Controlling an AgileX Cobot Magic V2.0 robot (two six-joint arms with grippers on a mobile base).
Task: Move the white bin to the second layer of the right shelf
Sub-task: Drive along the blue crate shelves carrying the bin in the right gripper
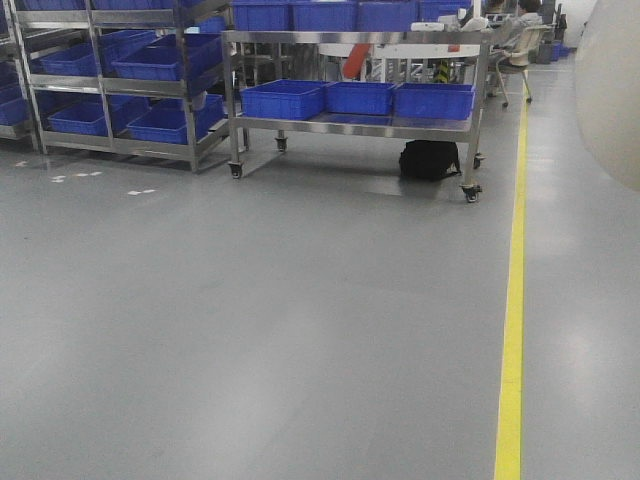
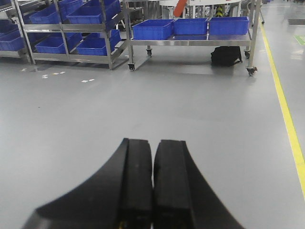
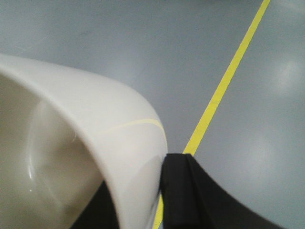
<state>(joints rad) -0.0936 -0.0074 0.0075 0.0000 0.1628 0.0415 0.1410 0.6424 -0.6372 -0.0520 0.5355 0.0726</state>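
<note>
Two-armed rig on a grey factory floor [image 1: 250, 330], as I see it from the remote desk. The right gripper [image 3: 136, 202] pinches the wall of the white bin [image 3: 95, 143] just under its rim. One black finger [image 3: 183, 191] presses the glossy outer face, and a dark shape on the inner side appears to be the other. The bin hangs clear of the floor and fills the upper right edge of the front view (a pale, blurred curve there). The yellow line [image 3: 224, 81] runs along the floor beneath it.

The left gripper [image 2: 152, 162] has its jaws pressed together with nothing between them, pointing across open floor. Far ahead stand steel racks [image 1: 110, 85] and a wheeled steel cart [image 1: 350, 125], both loaded with blue crates [image 1: 285, 98]. A black bag [image 1: 430, 160] sits under the cart.
</note>
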